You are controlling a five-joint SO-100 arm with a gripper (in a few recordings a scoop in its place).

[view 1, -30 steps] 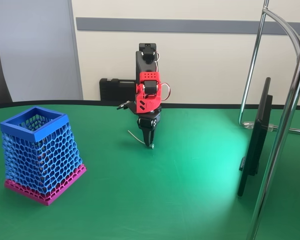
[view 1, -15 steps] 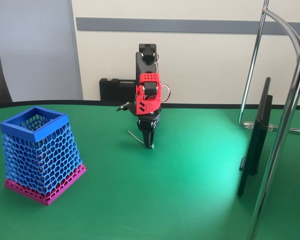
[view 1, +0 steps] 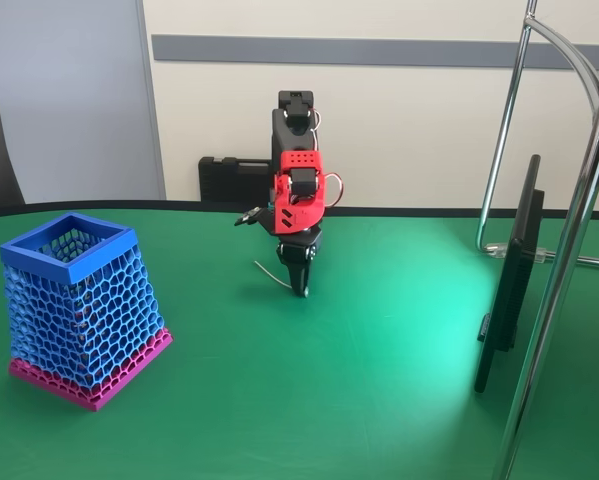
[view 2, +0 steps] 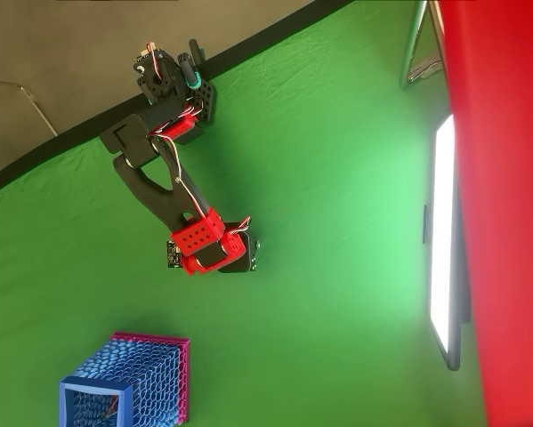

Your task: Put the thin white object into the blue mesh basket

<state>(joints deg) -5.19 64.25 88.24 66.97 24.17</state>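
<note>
Down at the table now, the claw [view 1: 301,289] is closing on the thin white object [view 1: 270,274] at one end; looks light and floppy.

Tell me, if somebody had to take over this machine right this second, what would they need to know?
Hand: pointing straight down over the green table, fingers closing on one end of the thin white object, which sticks out to the left in the fixed view. I cannot tell whether it has left the table yet.
Blue mesh basket: upright near the table's left edge in the fixed view, well apart from the hand.
Done: the hand has reached the object.
Left: grip it, lift it, carry it over the basket's open top, let go.
</note>
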